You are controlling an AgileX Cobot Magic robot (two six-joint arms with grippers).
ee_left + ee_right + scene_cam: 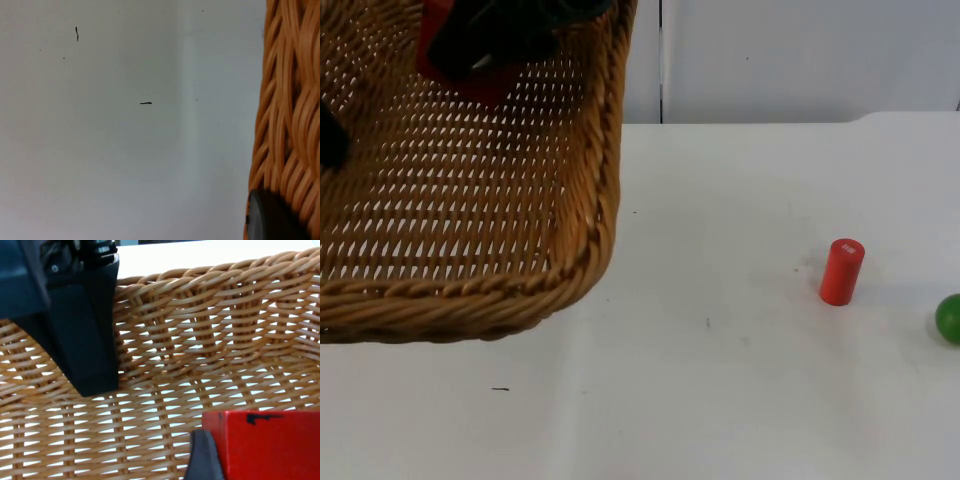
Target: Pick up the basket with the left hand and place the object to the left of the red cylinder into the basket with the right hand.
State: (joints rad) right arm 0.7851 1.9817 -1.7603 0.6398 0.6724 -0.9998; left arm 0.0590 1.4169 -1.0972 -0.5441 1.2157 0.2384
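1. The woven wicker basket (pixel 470 200) hangs lifted over the white table (pixel 720 400), cut off at the frame edge.
2. The left gripper (pixel 272 217) is clamped on its braided rim.
3. The right gripper (pixel 495 45) is inside the basket, closed on a boxy red block (pixel 270 445), mostly hidden.
4. The red cylinder (pixel 841 271) stands upright, with a green ball (pixel 949 318) beside it, half cut off.

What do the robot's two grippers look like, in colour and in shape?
Both are black. The left gripper, at the basket rim, has a rounded, matt fingertip. The right gripper, beside the red block, has a narrow, greyish fingertip.
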